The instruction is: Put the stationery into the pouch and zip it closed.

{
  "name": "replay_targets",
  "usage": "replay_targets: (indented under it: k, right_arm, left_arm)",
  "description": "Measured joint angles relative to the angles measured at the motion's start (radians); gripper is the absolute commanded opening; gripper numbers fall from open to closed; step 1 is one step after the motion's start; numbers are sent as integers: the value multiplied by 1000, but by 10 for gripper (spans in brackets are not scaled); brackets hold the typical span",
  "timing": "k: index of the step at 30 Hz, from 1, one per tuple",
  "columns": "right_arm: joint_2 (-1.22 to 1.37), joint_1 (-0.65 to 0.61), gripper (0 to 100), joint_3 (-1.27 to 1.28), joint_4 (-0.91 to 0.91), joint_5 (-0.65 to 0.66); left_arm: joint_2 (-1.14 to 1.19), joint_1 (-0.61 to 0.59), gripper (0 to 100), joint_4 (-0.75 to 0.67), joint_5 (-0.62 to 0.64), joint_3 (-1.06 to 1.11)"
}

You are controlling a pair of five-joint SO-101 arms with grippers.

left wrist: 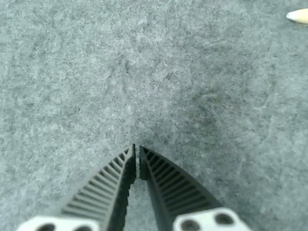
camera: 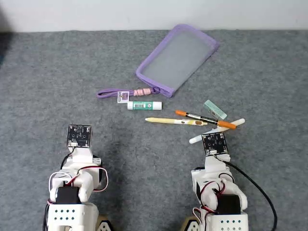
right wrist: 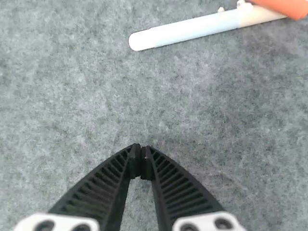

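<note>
The left gripper (left wrist: 136,161) and right gripper (right wrist: 140,163) hung by the table's (camera: 43,72) near edge, fingers together, holding nothing. Beyond lay pens (camera: 175,121), then a glue stick (camera: 144,105) with an unreadable label. The purple pouch (camera: 177,58) lay towards the far edge.

White pen (camera: 196,139) partly hidden behind right arm (camera: 214,144); yellow pen (left wrist: 298,15) cut off at edge of left wrist view.

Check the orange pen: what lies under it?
The orange pen lies across the white pen near one end, hiding that stretch. Whether it also overlaps the yellow pen is unclear.
</note>
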Motion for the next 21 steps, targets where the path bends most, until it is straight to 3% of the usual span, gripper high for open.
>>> replay_targets:
  k: [21]
  right_arm:
    - [0, 14, 11, 0, 0, 3]
  left_arm:
    - [0, 0, 14, 0, 0, 0]
